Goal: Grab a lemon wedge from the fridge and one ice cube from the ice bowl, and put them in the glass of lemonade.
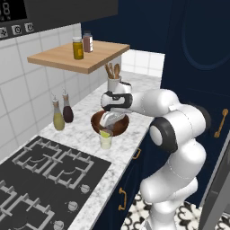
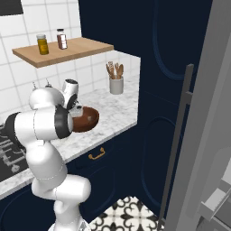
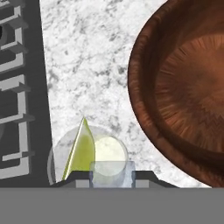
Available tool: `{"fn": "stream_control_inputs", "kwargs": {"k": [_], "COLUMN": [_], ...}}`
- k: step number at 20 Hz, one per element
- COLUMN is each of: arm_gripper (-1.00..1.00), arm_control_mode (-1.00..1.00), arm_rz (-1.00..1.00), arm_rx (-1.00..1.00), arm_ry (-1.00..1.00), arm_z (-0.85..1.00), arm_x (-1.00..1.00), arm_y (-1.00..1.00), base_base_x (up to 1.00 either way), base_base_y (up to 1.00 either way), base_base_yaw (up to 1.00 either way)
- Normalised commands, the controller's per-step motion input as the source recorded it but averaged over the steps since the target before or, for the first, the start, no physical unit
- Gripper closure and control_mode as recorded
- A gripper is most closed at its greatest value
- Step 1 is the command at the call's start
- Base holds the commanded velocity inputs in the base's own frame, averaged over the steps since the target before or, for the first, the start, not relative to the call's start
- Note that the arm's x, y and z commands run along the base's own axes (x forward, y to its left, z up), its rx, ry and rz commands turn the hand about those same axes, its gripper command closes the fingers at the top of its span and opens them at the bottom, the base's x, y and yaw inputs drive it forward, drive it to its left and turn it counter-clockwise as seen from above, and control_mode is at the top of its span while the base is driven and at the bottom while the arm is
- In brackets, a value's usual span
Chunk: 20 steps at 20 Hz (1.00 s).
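The glass of lemonade (image 1: 106, 141) stands on the marble counter just in front of the dark-brown ice bowl (image 1: 121, 127). A pale yellow-green lemon wedge (image 3: 81, 151) leans inside the glass (image 3: 87, 153), by its rim. My gripper (image 1: 108, 120) hangs directly over the glass, pointing down. In the hand view the gripper (image 3: 111, 180) is shut on a small translucent ice cube (image 3: 111, 169) held above the liquid. The ice bowl (image 3: 183, 87) lies to the right in the hand view, and its inside looks bare. The fridge (image 2: 210, 113) door stands open at the right.
A grey utensil cup (image 1: 114, 82) with wooden spoons stands behind the bowl. Two oil bottles (image 1: 63, 115) stand by the tiled wall. The gas hob (image 1: 40, 175) lies left of the glass. A wooden shelf (image 1: 81, 57) with two jars overhangs the counter. Navy cabinets (image 2: 153, 67) stand beyond.
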Motion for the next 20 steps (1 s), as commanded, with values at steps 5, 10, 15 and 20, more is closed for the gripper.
{"fn": "stream_control_inputs", "kwargs": {"k": [5,10,15,20], "arm_gripper": [1.00,1.00,1.00,1.00], "arm_control_mode": [-1.00,-1.00,-1.00,-1.00], "arm_rz": [0.00,0.00,-0.01,-0.03], "arm_rx": [0.00,-0.01,-0.06,-0.04], "arm_ry": [0.00,0.00,-0.03,-0.05], "arm_z": [0.00,-0.05,0.00,-0.02], "arm_x": [0.00,0.00,-0.03,-0.08], "arm_y": [0.02,0.04,0.09,0.02], "base_base_x": [0.00,0.00,0.00,0.00], "base_base_y": [0.00,0.00,0.00,0.00], "base_base_yaw": [0.00,0.00,0.00,0.00]}}
